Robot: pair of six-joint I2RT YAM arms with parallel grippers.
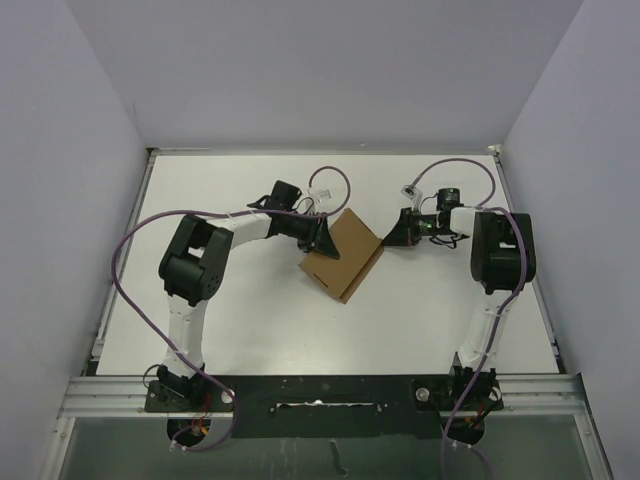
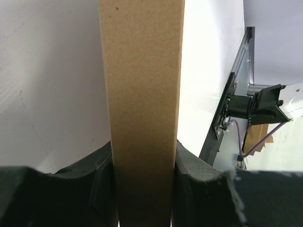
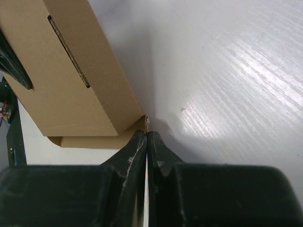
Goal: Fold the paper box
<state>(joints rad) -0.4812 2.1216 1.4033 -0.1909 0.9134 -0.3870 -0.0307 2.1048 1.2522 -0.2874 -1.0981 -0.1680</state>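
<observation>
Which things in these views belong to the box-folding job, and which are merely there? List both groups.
Part of the job:
- paper box
- left end effector, clamped on the box
- right end effector, shut at the box's corner

Merely there:
- table
- purple cables
- mounting rail

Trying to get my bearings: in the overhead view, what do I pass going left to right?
Left arm's elbow, left hand, paper box, right hand, right arm's elbow.
</observation>
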